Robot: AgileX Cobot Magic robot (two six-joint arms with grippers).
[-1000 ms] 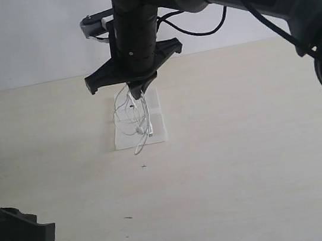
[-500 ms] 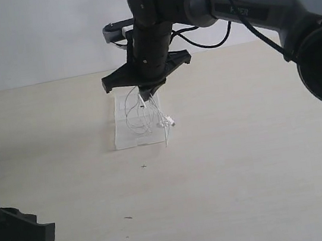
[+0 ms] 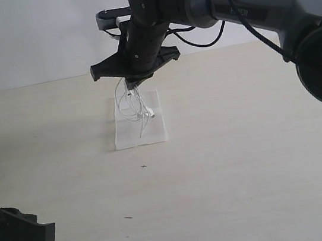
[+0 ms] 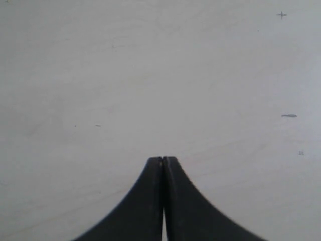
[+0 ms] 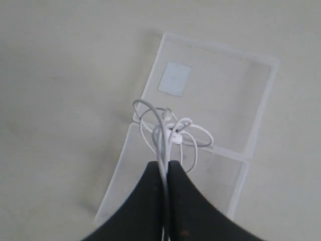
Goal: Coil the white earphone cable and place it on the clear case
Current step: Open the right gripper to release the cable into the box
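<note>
Pale tabletop (image 3: pixel 245 162); earphone cable (image 5: pixel 173 134) vertical from right hand (image 5: pixel 164 163)

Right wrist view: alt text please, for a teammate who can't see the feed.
The right gripper, fingers shut, pinches the white earphone cable, whose loose loops dangle over the clear case. The case lies open on the pale table, a whitish patch on one half.

Pale wood tabletop (image 3: pixel 245 162), plain white wall (image 3: pixel 29 37) behind, even light.
</note>
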